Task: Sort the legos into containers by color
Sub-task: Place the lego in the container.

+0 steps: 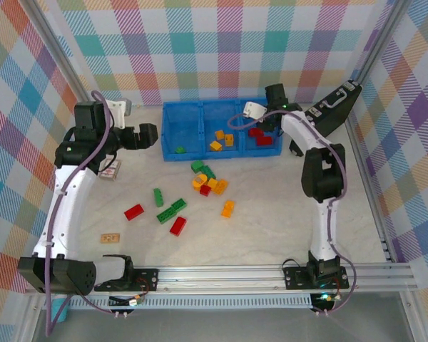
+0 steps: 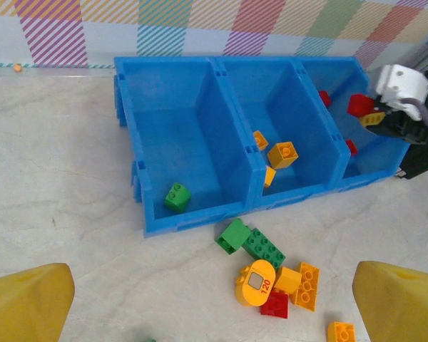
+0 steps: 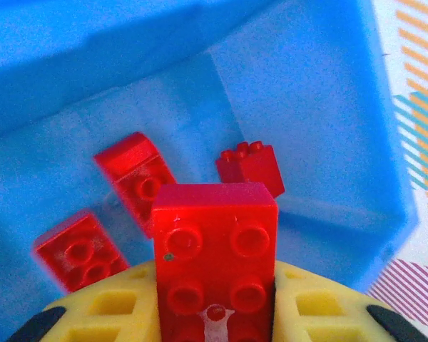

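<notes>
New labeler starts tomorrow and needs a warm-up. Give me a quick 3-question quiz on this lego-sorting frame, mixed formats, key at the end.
1. True or false: the right gripper is shut on a red brick above the right compartment of the blue tray.
2. Multiple choice: what lies in the left compartment? A) one green brick B) three red bricks C) a wooden tile
3. Fill in: the bricks in the middle compartment are ____ in colour.

Key: 1 true; 2 A; 3 orange-yellow.
</notes>
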Robot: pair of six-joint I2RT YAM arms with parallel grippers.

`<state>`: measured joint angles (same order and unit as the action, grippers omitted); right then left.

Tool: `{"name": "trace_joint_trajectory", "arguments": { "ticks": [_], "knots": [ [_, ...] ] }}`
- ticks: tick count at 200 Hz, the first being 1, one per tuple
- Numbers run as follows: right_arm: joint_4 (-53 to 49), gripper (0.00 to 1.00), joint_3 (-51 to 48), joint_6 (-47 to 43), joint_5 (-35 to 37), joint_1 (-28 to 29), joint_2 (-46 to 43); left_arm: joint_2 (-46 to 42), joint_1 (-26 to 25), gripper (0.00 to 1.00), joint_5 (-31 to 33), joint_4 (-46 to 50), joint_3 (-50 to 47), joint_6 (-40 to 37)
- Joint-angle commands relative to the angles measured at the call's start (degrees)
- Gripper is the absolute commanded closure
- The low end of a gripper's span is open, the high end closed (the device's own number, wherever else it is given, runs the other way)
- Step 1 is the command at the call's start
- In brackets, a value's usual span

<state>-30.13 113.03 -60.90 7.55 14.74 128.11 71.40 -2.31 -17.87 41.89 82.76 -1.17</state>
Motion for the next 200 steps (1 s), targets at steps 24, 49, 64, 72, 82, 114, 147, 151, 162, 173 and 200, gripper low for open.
{"name": "trace_joint_trajectory", "arguments": {
  "ticks": [24,49,64,72,82,114,147,151,162,173,200],
  "knots": [
    [-1.11,0.74,7.25,3.85,4.39,0.46,8.01,1.29,1.8,0.0,0.9,0.48,1.85,-1.07],
    [-1.2,0.67,9.11,3.3,4.49,0.46,9.97,1.55,1.95,0.0,0.2,0.39,1.84,-0.9],
    [-1.2,0.62,9.75,3.07,4.47,0.46,10.7,1.56,1.93,0.0,0.08,0.3,1.83,-0.85],
    [-1.16,0.58,9.99,3.15,4.42,0.48,10.92,1.47,1.96,0.0,0.16,0.37,1.88,-0.85],
    [-0.99,0.53,10.03,3.49,4.32,0.46,10.88,1.31,1.95,0.0,0.28,0.39,2.09,-0.85],
    [-0.98,0.47,9.93,5.03,3.96,0.54,9.22,0.44,1.95,0.0,0.81,0.39,2.27,-1.03],
    [-1.52,0.36,9.66,6.38,5.4,0.97,5.64,-1.06,1.95,0.0,1.96,0.34,2.05,-1.32],
    [-1.81,0.36,9.63,6.54,5.38,1.07,5.03,-1.27,1.95,0.0,1.89,0.26,2.01,-1.32],
    [-2.46,0.34,9.05,7.38,5.5,1.46,2.94,-1.84,1.95,0.0,1.66,0.0,1.88,-1.22],
    [-2.65,0.33,7.88,8.47,5.67,1.9,0.34,-2.59,1.95,0.0,1.57,-0.21,1.73,-1.2],
    [-1.86,0.19,1.06,13.23,7.68,3.54,-7.62,-5.29,1.95,0.0,1.34,-0.75,1.19,-1.03]
  ]
}}
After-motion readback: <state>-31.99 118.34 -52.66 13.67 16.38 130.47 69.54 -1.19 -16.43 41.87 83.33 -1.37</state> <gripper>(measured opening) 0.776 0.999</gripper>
